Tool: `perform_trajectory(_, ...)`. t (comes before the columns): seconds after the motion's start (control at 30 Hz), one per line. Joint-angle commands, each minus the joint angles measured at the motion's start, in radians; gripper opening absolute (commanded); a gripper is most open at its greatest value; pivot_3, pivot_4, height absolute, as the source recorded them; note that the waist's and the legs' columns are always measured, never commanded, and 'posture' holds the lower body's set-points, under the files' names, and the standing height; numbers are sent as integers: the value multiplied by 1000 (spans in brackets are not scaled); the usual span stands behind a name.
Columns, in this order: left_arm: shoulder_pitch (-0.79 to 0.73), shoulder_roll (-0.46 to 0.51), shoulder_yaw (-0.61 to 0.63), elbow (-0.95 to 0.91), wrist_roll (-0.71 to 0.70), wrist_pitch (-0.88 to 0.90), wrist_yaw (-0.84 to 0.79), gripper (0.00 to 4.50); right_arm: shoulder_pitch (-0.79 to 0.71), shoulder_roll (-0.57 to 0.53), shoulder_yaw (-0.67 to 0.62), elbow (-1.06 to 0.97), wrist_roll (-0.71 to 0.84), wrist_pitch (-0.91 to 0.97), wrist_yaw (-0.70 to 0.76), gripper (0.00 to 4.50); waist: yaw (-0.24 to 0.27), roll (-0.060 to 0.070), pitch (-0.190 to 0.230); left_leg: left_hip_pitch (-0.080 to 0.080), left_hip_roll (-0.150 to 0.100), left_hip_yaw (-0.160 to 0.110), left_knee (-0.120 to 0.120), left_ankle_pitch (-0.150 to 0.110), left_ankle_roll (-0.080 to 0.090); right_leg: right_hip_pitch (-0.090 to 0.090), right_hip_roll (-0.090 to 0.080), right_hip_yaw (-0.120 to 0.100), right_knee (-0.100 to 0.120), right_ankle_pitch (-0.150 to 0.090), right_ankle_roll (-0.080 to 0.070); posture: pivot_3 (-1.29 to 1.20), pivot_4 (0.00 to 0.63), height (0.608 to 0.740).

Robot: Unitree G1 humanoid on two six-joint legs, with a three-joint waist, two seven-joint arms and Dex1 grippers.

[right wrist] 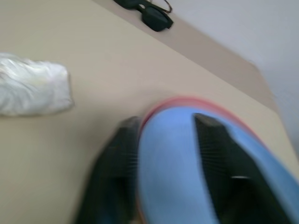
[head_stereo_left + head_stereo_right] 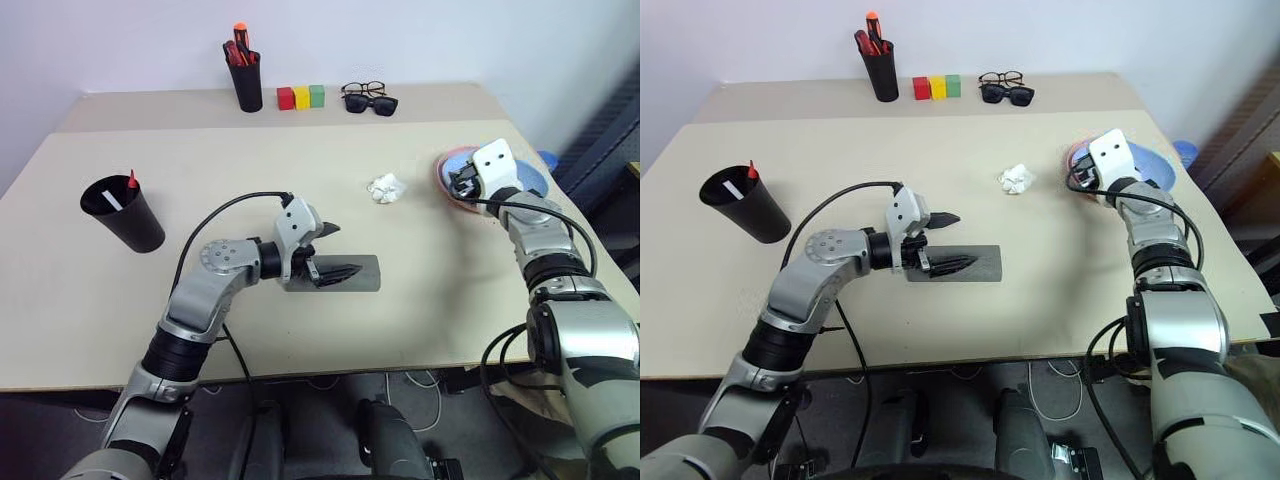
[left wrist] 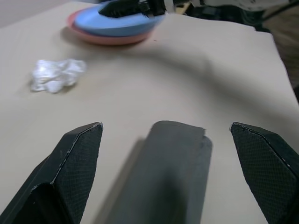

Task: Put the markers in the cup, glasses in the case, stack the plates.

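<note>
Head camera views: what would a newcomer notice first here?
The right gripper at the table's right edge, its fingers straddling the rim of the light blue plastic plate stacked on the salmon pink plate. Then the left gripper, open over the closed grey felt-like case at mid-table.

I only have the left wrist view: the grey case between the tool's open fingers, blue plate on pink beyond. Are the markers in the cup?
Observer: Yes. The head views show the red marker and the white-bodied marker standing in the black cup.
Operator: And the glasses?
Observer: Not cased. The clear-lensed glasses lie at the far back of the table, just beyond the sunglasses.
Operator: What is that black thing at the plates?
Observer: The right tool. Its wrist view shows its fingers apart, astride the blue plate's rim.
</note>
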Motion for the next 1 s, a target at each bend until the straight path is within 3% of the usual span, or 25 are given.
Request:
perform_trajectory(0.03,8,12,18,-49,-22,10,19,4500,-51,23,-15,7,3,-29,-22,4012,1,0,0,0,0,0,0,0,0,0,0,0,0,0,0,0,150,740)
perform_trajectory(0.07,11,14,20,-53,-24,13,24,4500,-59,41,-31,5,24,-28,-7,4447,0,0,0,0,0,0,0,0,0,0,0,0,0,0,0,0,150,740)
perform_trajectory(0.37,36,39,36,-76,-44,28,66,4500,-48,182,-146,-20,183,95,203,4447,1,1,0,1,0,0,0,0,0,0,0,0,1,2,3,0,150,740)
perform_trajectory(0.93,90,94,82,-182,-81,99,138,4500,3,225,-133,43,140,147,77,4447,-1,1,1,0,0,0,-1,0,-1,0,0,0,1,1,2,0,150,740)
perform_trajectory(1.0,94,97,84,-189,-86,104,145,4500,4,226,-136,45,138,149,68,3539,-1,1,1,1,0,0,-1,0,-1,0,0,0,1,1,2,0,150,740)
